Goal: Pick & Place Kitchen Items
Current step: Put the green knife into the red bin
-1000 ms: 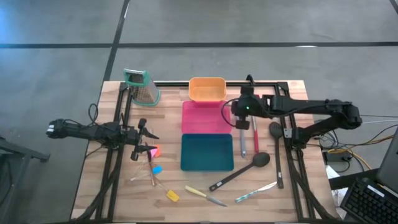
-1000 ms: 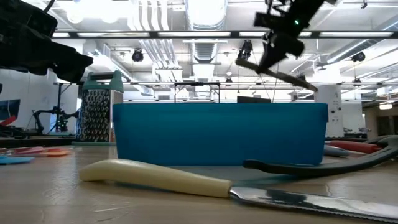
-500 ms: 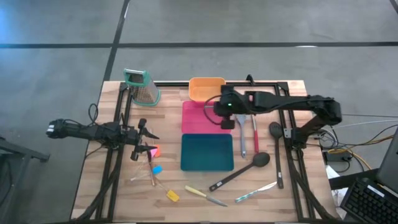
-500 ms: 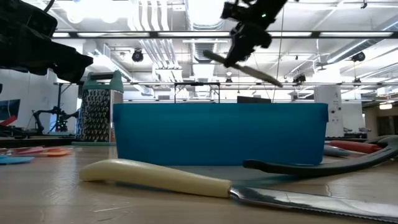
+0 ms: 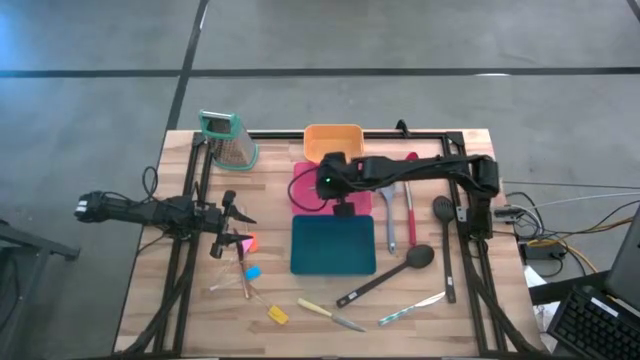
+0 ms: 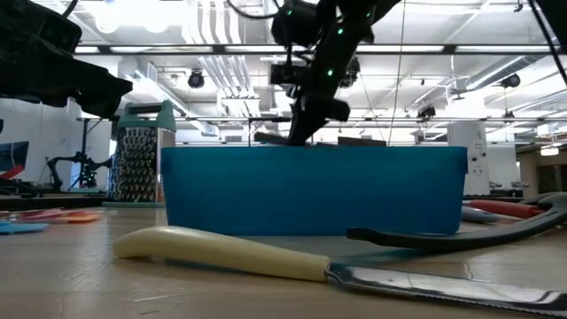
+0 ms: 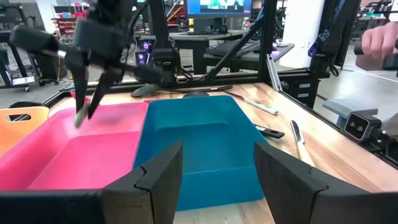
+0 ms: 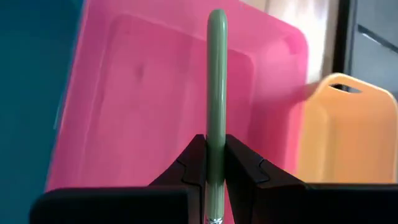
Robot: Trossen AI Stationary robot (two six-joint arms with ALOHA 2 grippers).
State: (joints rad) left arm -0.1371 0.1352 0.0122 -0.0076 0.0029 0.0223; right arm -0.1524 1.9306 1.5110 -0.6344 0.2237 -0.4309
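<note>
My right gripper (image 5: 335, 195) reaches over the pink tray (image 8: 124, 93) and is shut on a slim green-handled utensil (image 8: 216, 74). It also shows in the left wrist view (image 7: 87, 102) and in the low view (image 6: 301, 128), behind the teal tray (image 5: 332, 245). My left gripper (image 7: 217, 152) is open and empty at the table's left (image 5: 235, 225), facing the trays. It is near a small pink piece (image 5: 247, 242), a blue piece (image 5: 252, 271) and a yellow piece (image 5: 277, 315), which lie on the table. My right gripper pinches the utensil's green handle (image 8: 216, 152) between its two fingers. The handle lies across the fingers and sticks out to the side of them. The fingers slant down from the table's right side. The handle's free end (image 7: 79, 118) hangs over the pink tray's floor.
An orange tray (image 5: 332, 143) and a green-topped grater (image 5: 228, 140) stand at the far edge. A red spoon (image 5: 410, 205), a grey spoon (image 5: 388, 225), two black spoons (image 5: 390, 275) (image 5: 445, 240) and two knives (image 5: 325, 313) (image 5: 410, 308) lie right of and near the trays.
My right gripper has carried the green-handled utensil toward the table's left edge, from above the red and grey spoons to above the pink tray, and has gone down toward the tray. It has stayed shut on the utensil.
</note>
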